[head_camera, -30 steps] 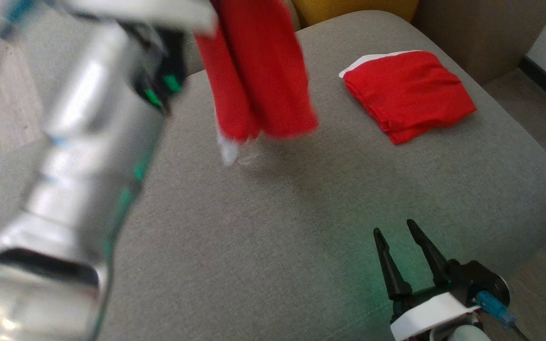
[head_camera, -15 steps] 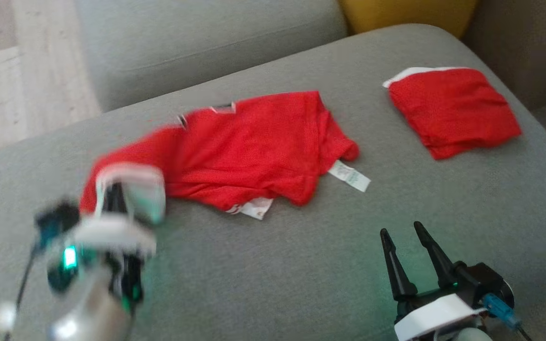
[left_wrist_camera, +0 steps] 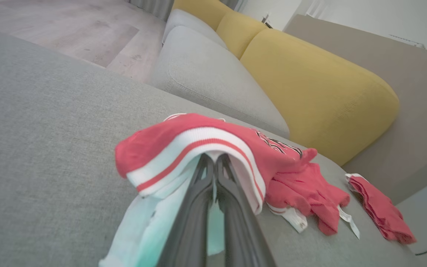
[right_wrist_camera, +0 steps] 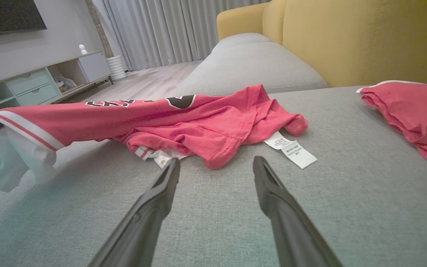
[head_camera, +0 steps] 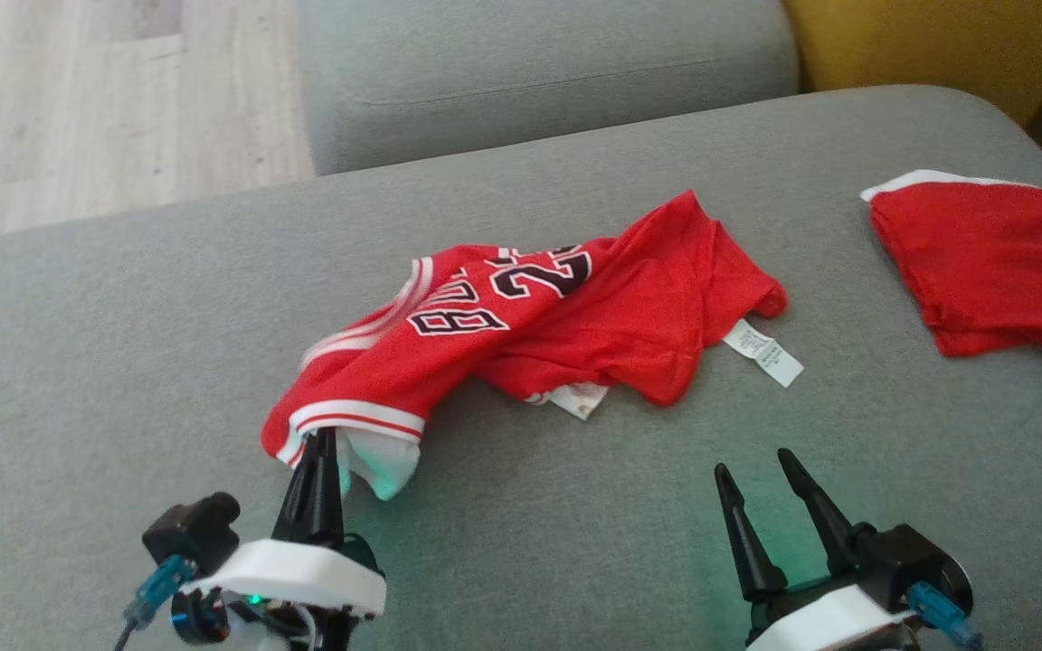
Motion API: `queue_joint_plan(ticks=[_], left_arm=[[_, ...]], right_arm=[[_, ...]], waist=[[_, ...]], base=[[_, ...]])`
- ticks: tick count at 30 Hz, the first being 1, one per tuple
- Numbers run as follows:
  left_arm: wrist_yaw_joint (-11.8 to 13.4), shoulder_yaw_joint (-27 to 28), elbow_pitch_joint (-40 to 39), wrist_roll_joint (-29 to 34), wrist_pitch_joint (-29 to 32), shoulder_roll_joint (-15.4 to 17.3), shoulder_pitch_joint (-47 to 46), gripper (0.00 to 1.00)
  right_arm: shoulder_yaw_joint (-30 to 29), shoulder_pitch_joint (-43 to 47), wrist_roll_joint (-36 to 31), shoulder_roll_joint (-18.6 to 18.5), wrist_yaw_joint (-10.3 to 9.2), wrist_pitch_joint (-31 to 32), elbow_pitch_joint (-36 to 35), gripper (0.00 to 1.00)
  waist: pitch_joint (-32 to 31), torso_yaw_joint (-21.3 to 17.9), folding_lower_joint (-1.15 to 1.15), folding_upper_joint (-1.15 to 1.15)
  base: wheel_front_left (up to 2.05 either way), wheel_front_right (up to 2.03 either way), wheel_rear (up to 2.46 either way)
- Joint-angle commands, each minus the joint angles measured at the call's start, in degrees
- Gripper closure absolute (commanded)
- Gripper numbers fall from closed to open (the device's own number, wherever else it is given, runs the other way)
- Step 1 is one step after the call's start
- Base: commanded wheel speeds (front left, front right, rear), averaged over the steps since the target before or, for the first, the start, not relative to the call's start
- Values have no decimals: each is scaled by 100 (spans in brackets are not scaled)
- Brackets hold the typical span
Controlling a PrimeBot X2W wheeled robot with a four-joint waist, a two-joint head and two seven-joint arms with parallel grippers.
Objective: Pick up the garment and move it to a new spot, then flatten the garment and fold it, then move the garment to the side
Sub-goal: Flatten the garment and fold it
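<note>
**Limp jersey pinched at one trimmed edge, the rest heaped on the cushion**

The red basketball jersey [head_camera: 575, 316] lies crumpled in the middle of the head view on the grey sofa cushion [head_camera: 123, 362], its black numbers facing up. One end stretches toward the lower left. There the left gripper [head_camera: 324, 438] has its jaws closed together on the white-and-red trimmed edge, with pale lining drooping beside the fingers. The right gripper [head_camera: 753, 462] sits at the lower right with its jaws apart, holding nothing and short of the cloth.

The fabric looks thin, light and entirely soft: it sags between the pinch and the heap, so it will likely trail and bunch rather than keep any shape. The banded trim looks thicker and should give a surer hold than the plain red cloth. A second hold seems best on the bunched end near the white care label [head_camera: 763, 353], so the two grips can draw it flat. A folded red garment [head_camera: 991, 262] rests at the right edge, well apart.
</note>
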Motion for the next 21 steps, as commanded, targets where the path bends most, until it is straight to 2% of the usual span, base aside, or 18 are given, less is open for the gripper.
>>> queue_joint_plan(ticks=[1,5,6,7,8,13,15,21], left_arm=[[120,172,-478,54,125,200,-92,100],[484,-27,-1605,339,796,705,195,100],[609,2,-1752,442,813,791,218,90],[733,17,-1820,609,788,888,215,10],[807,-12,-1845,845,706,997,172,0],[1259,-50,-1461,1564,241,1079,45,0],[1383,-14,-1419,1622,41,969,74,0],[1701,-39,-1171,1894,-181,943,451,0]], right_arm=[[141,-104,-42,2,-4,-22,-145,0],[114,-156,-37,2,-4,-22,-153,0],[127,-170,-34,2,-4,-22,-141,0],[146,-187,-26,2,-4,-22,-134,0],[173,-207,-15,2,-4,-22,-129,0],[282,-315,40,3,-4,-22,-114,0],[274,-332,60,3,-4,-22,-116,0],[234,-285,63,3,-4,-22,-86,0]], waist=[[13,112,0,0],[109,227,0,0],[132,251,0,0],[160,265,0,0],[189,273,0,0],[289,248,0,0],[308,254,0,0],[309,337,0,0]], base=[[0,0,0],[0,0,0],[0,0,0],[0,0,0],[0,0,0],[0,0,0],[0,0,0],[0,0,0]])
